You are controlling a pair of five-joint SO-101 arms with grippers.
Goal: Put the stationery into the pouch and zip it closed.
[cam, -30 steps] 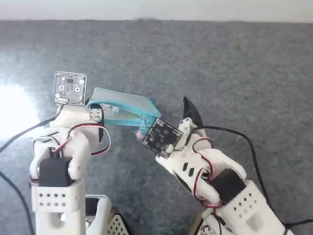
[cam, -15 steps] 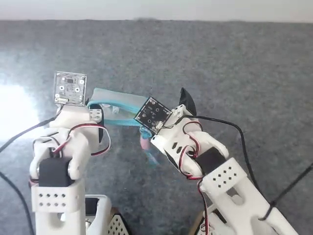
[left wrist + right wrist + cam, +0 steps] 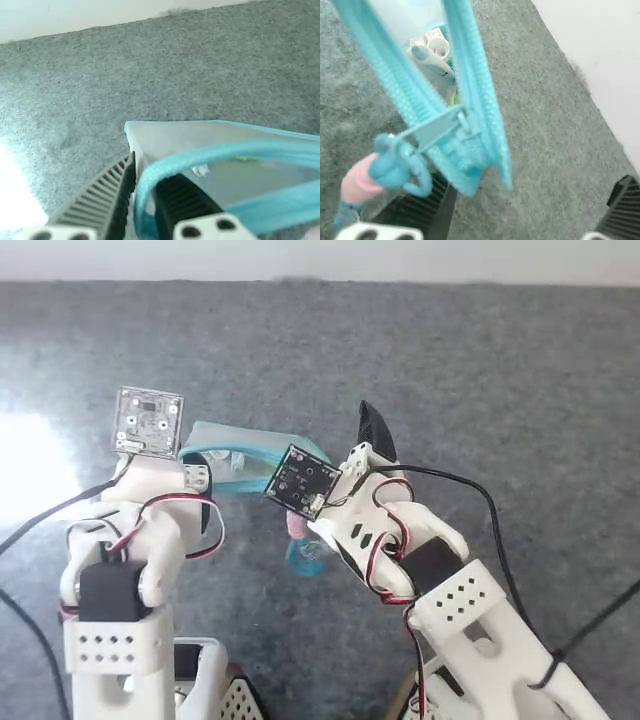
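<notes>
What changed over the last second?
The right arm swung forward and leftward, bringing the open right hand to the zipper end of the pouch; the zipper charm now hangs uncovered. The left hand stayed clamped on the other end.

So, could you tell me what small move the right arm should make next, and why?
Probably shift the open right gripper over the zipper pull and close on it: the pouch is unzipped with stationery inside, and the left gripper pins its far end.
</notes>
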